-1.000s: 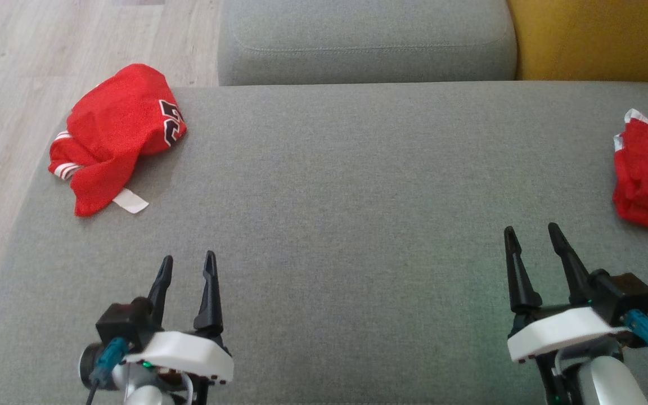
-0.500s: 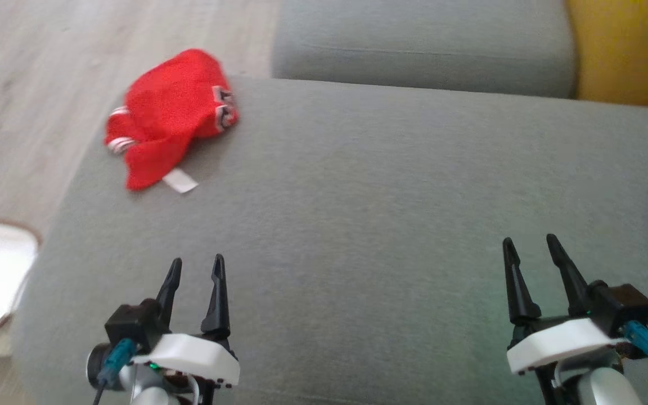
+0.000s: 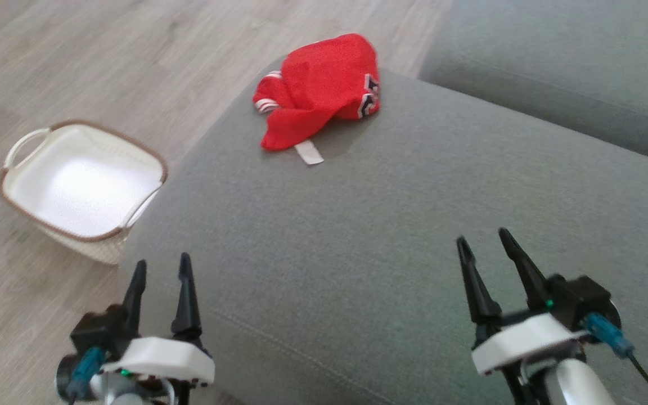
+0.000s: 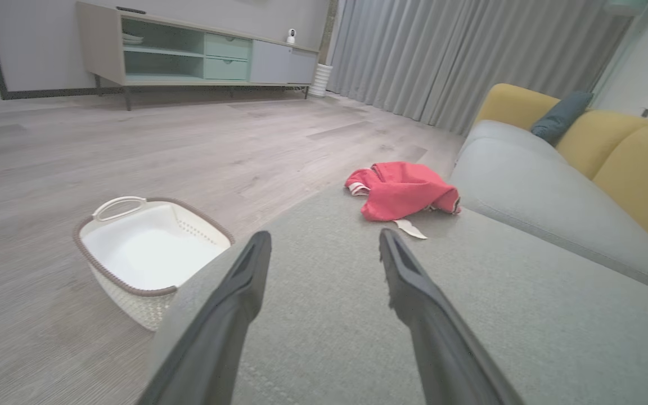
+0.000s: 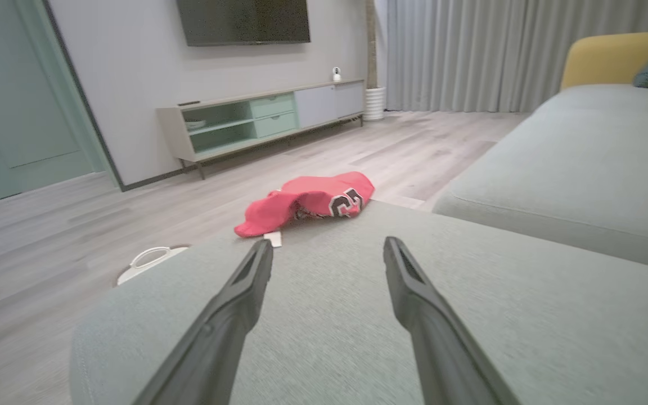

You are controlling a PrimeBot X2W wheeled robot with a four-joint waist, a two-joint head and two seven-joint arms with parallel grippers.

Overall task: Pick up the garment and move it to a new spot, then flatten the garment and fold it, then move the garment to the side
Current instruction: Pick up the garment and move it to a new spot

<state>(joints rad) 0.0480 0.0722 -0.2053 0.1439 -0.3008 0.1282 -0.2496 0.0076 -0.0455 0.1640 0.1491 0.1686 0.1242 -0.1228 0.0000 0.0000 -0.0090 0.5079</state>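
The garment (image 3: 318, 93) is a red jersey with white-striped trim and a black number, crumpled near the far corner of the grey sofa seat (image 3: 391, 236). A white tag sticks out at its near side. It also shows as the red garment (image 4: 403, 191) in the left wrist view and the garment (image 5: 307, 202) in the right wrist view. My left gripper (image 3: 161, 267) stands open over the seat's near left edge, well short of the jersey. My right gripper (image 3: 484, 239) is open at the lower right, nothing between its fingers.
A white basket (image 3: 79, 185) with a brown rim stands on the wooden floor left of the sofa, also seen as the basket (image 4: 149, 253). A grey seat cushion (image 3: 554, 67) lies at the upper right. A low cabinet (image 5: 262, 118) stands by the far wall.
The head camera has swung to the left: the basket and floor have come into view, and the second red cloth at the right edge has left it. Both grippers stay open.
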